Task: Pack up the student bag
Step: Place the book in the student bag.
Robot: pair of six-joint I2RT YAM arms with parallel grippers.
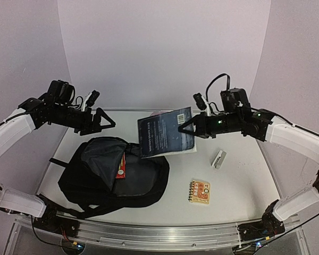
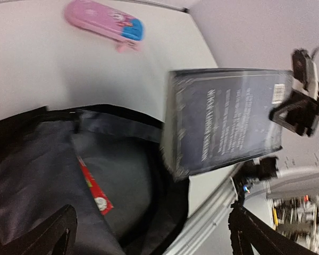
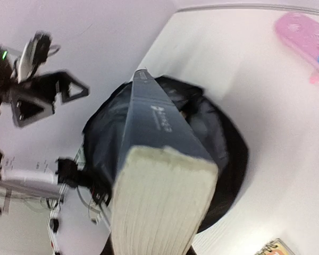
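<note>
A: Logged left gripper (image 1: 103, 123) spread wide, nothing held, hanging above the far left side of the student bag (image 1: 143, 183). Right one?

B: Logged right gripper (image 1: 185, 127) clamped on the edge of a dark blue book (image 1: 165, 133). Held in the air, tilted, over the bag's far right edge.

A: Bag position?

B: Lying on the left half of the table (image 1: 244, 175), close to the near edge. Mouth open, grey lining showing, a red flat item (image 1: 120, 166) inside.

A: Rest, front to back?

B: Orange spiral notepad (image 1: 199, 191) right of the bag, apart from it. Small grey box (image 1: 219, 159) further back. Pink pencil case (image 2: 103, 20) at the far side, beyond the book.
</note>
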